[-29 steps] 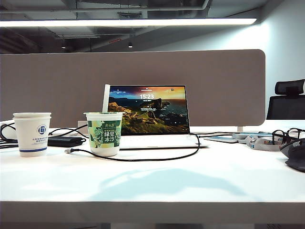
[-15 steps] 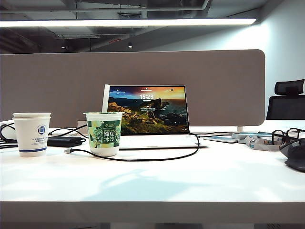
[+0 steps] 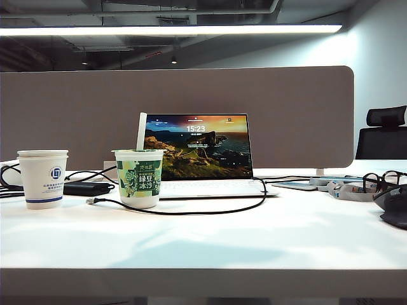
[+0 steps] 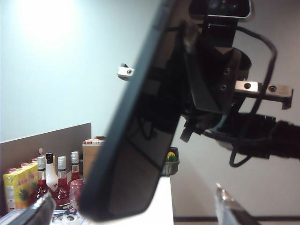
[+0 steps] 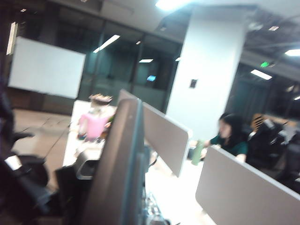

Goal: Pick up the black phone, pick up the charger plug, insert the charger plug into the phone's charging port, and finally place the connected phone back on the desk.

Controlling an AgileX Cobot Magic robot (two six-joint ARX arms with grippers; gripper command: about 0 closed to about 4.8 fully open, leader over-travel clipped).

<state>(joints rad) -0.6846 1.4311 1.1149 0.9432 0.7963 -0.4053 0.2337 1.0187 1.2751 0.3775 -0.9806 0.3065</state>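
Note:
The black phone (image 4: 140, 140) hangs in the air close to my left wrist camera, glossy and tilted. My left gripper (image 4: 133, 212) is open, with its fingertips (image 4: 40, 211) far apart on either side of the phone's lower end and not touching it. My right gripper (image 4: 204, 86) is pressed against the phone's upper part and looks shut on it. The right wrist view is blurred and shows the phone (image 5: 117, 168) edge-on; the jaws themselves are hidden. The charger plug (image 3: 91, 201) lies on the desk (image 3: 254, 241) left of the green cup. The charging port does not show. Neither arm appears in the exterior view.
An open laptop (image 3: 197, 152) stands mid-desk with the black cable (image 3: 191, 211) looping before it. A green cup (image 3: 140, 178), a white paper cup (image 3: 42, 178) and a black brick (image 3: 86, 188) sit left. Glasses (image 3: 381, 181) and a dark mouse (image 3: 395, 210) lie right. Bottles (image 4: 51, 180) stand beyond the phone.
Nothing on the desk has moved. Only the shadow across the front of the desktop has shifted and flattened.

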